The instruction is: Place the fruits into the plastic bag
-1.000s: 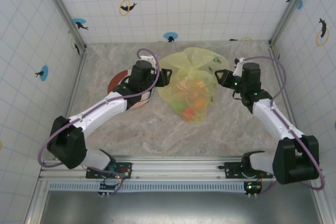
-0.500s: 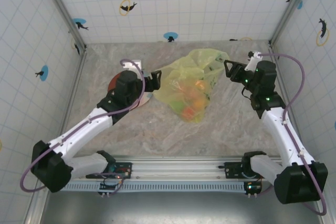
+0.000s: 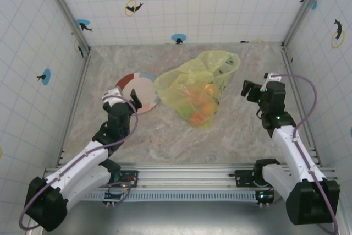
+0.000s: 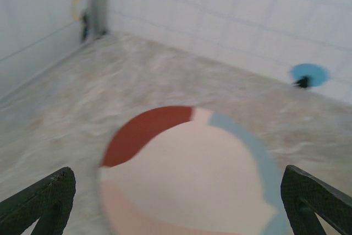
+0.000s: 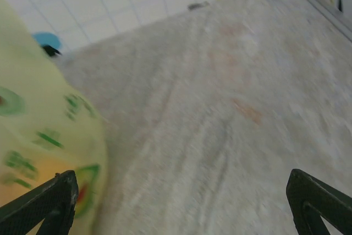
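With the fruits point(image 3: 201, 105) inside the bag point(image 3: 192, 83) at mid-table, just right of the plate point(image 3: 140, 89), and left gripper point(image 4: 176, 191) and right gripper point(image 5: 181, 193) wide open and empty, I judge loading done and steer clear of the film.

White shells on the left arm point(image 3: 82, 163) and right arm point(image 3: 294, 149), black at joints and bases. Purple cable point(image 3: 306, 80) looped loosely along each. Matte black wedge-shaped fingers point(image 4: 44, 202) on the left tool point(image 3: 133, 102) and right tool point(image 3: 247, 88).
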